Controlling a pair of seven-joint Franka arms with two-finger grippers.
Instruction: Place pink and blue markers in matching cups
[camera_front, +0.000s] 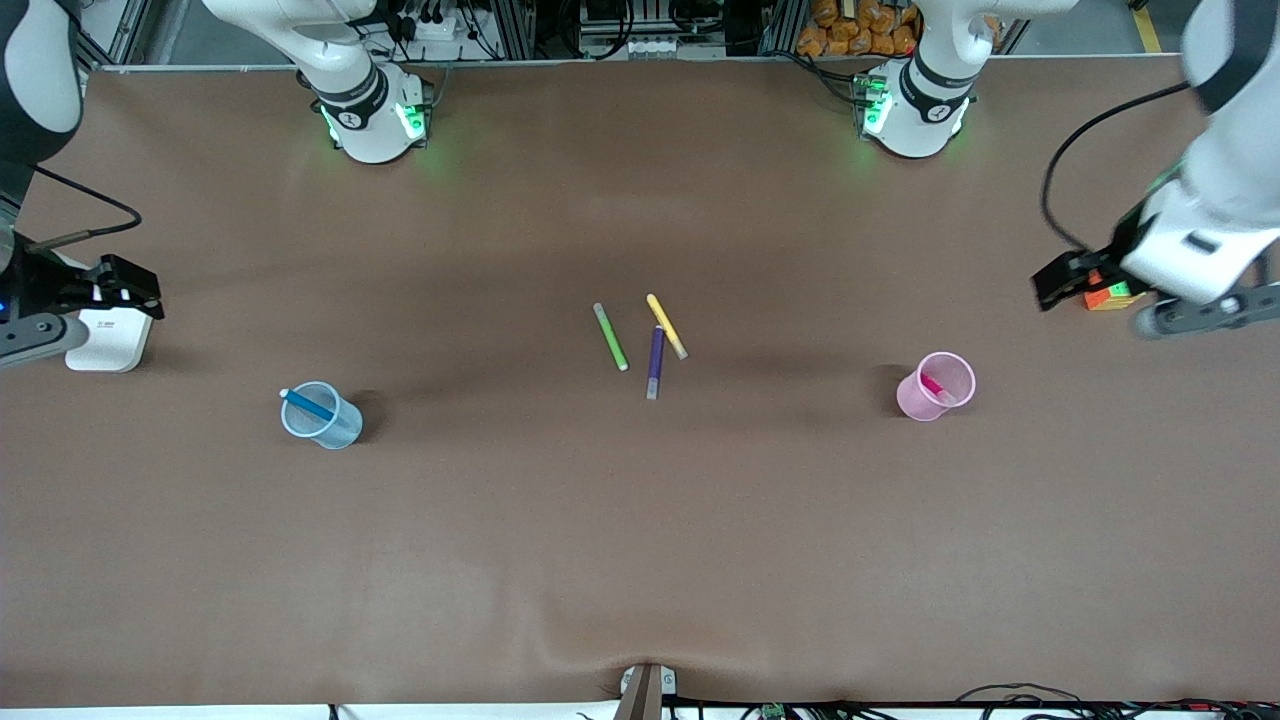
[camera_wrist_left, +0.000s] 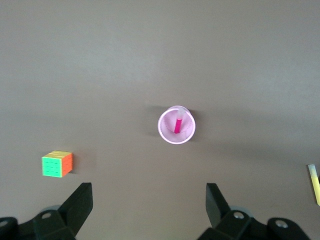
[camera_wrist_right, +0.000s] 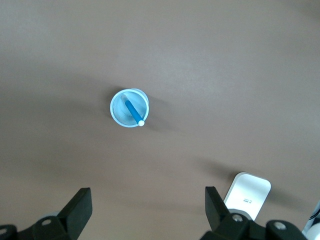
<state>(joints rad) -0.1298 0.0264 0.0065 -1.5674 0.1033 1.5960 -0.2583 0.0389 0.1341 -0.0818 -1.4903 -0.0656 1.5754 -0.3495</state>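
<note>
Both markers are already sitting in their cups, so no reach looks to be pending. The blue marker (camera_front: 308, 405) is leaning in the blue cup (camera_front: 322, 415) toward the right arm's end of the surface (camera_front: 640, 560), its pale cap poking over the rim. The pink marker (camera_front: 933, 385) is standing inside the pink cup (camera_front: 936, 386) toward the left arm's end, fully below the rim.

The right end effector (camera_wrist_right: 147, 210) is hanging high near the surface's edge at its own end, fingers spread wide and gripping nothing, with the blue cup lying below and inward from it. The left end effector (camera_wrist_left: 149, 210) is hanging over its end, likewise spread and empty, with the pink cup below it.

Green (camera_front: 610, 337), yellow (camera_front: 666, 326) and purple (camera_front: 655, 362) pens are lying at mid-surface, well apart from both cups. A colour cube (camera_wrist_left: 57, 164) is resting near the left arm's edge and a white box (camera_front: 108, 340) near the right arm's. Bare surface is surrounding each cup, so I judge the task done.
</note>
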